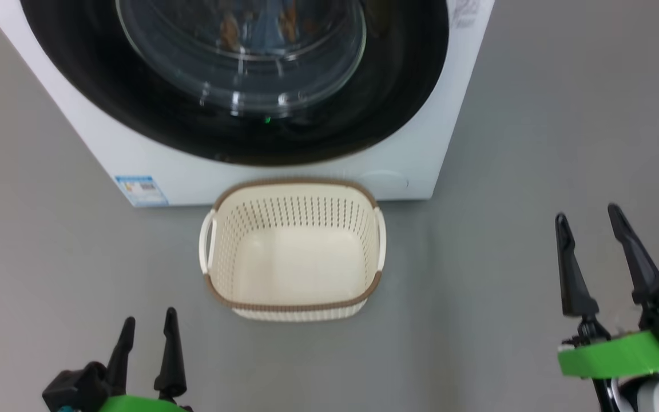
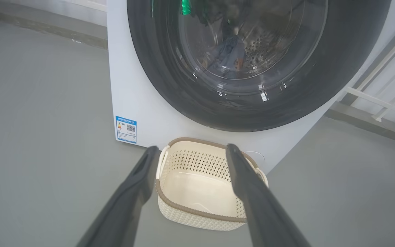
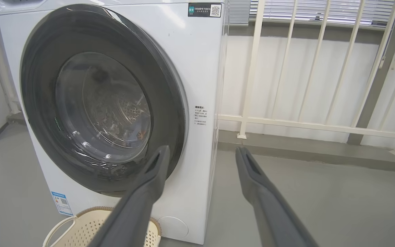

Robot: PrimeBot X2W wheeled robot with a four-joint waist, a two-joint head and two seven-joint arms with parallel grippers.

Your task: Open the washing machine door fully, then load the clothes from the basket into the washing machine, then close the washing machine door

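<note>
The washing machine stands ahead with its round black-rimmed door shut flat against the front. Behind the glass lie the light blue clothes in the drum. The cream basket sits on the floor in front of the machine with nothing in it. My left gripper is open low at the left, short of the basket. My right gripper is open off to the right, holding nothing.
Grey floor lies all around. A white railing and wall stand to the right of the machine. A blue label sticker marks the machine's lower left corner.
</note>
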